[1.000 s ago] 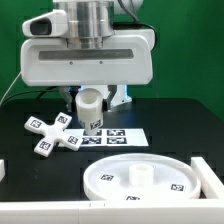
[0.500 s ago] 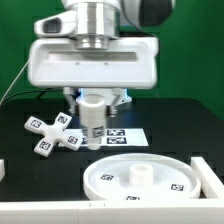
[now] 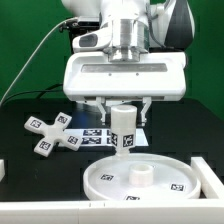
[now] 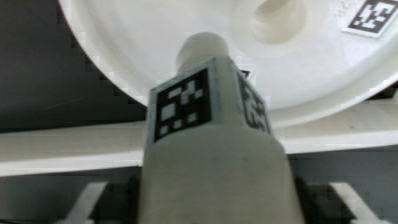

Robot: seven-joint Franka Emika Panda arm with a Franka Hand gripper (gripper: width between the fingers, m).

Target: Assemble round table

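Hand [image 3: 124, 112] clamped on upper end of short white plastic cylindrical leg [image 3: 123, 132].
Leg's long axis upright, tag facing exterior camera.
Lower end hangs over rear edge of large white rimmed round plastic disc [image 3: 95, 180], which lies flat on black desk [image 3: 195, 135].
Raised central hub [image 3: 140, 172] of disc lies toward exterior view's right of leg tip and nearer camera, not yet beneath it.
Judgement: coming move needs short shift onto hub, axis kept vertical.
White cross-shaped four-armed base [image 3: 52, 133] well apart, toward exterior view's left.

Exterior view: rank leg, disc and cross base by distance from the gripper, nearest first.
1. leg: held between the jaws of the gripper.
2. disc: just below the leg, at the front.
3. cross base: off to the exterior view's left.
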